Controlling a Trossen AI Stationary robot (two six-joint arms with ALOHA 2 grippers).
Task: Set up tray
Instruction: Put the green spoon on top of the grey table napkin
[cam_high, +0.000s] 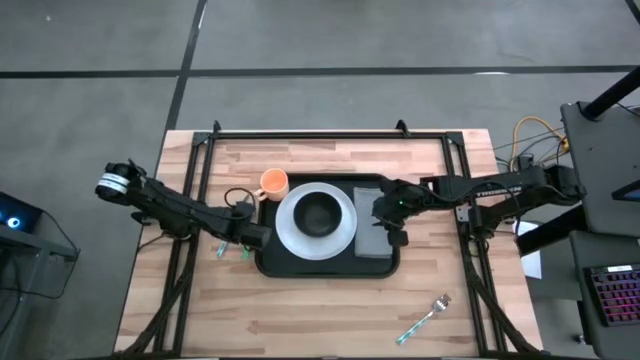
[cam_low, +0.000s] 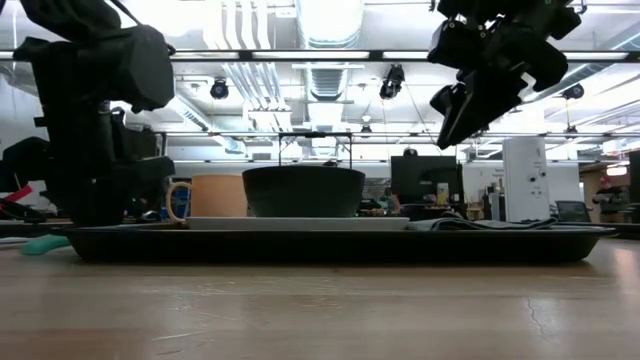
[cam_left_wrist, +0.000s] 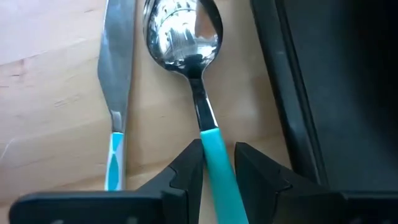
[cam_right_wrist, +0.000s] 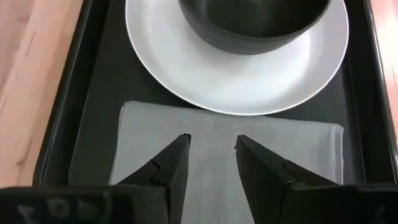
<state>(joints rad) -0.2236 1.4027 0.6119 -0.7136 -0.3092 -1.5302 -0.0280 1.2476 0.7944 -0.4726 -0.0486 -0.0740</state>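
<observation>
The tray (cam_high: 330, 262) lies at the middle of the wooden table (cam_high: 330, 310), its long side running left to right. On it sits a white plate (cam_high: 290, 235) with a dark bowl (cam_high: 319, 214) in the middle, and to the plate's right a grey napkin (cam_high: 368, 240) lies flat inside the rim. An orange cup (cam_high: 273, 182) stands in the tray's far left corner. The left gripper (cam_high: 240, 243) is down at the table just beside the tray's left edge, where a spoon (cam_left_wrist: 186, 37) and a knife (cam_left_wrist: 117, 68) lie side by side on the wood, both with teal handles. In the left wrist view the spoon's teal handle runs between the two fingers (cam_left_wrist: 186, 171), which sit close against it on either side, but the hand has not yet closed on the spoon; the tray's rim shows just beside the spoon. The right gripper (cam_high: 396, 236) hangs above the napkin, lifted clear of the tray in the low view, and its fingers (cam_right_wrist: 171, 165) are spread apart with nothing between them, the napkin and the plate's near edge showing through the gap. A fork (cam_high: 427, 317) with a teal handle lies well apart on the table, toward the near right corner.
</observation>
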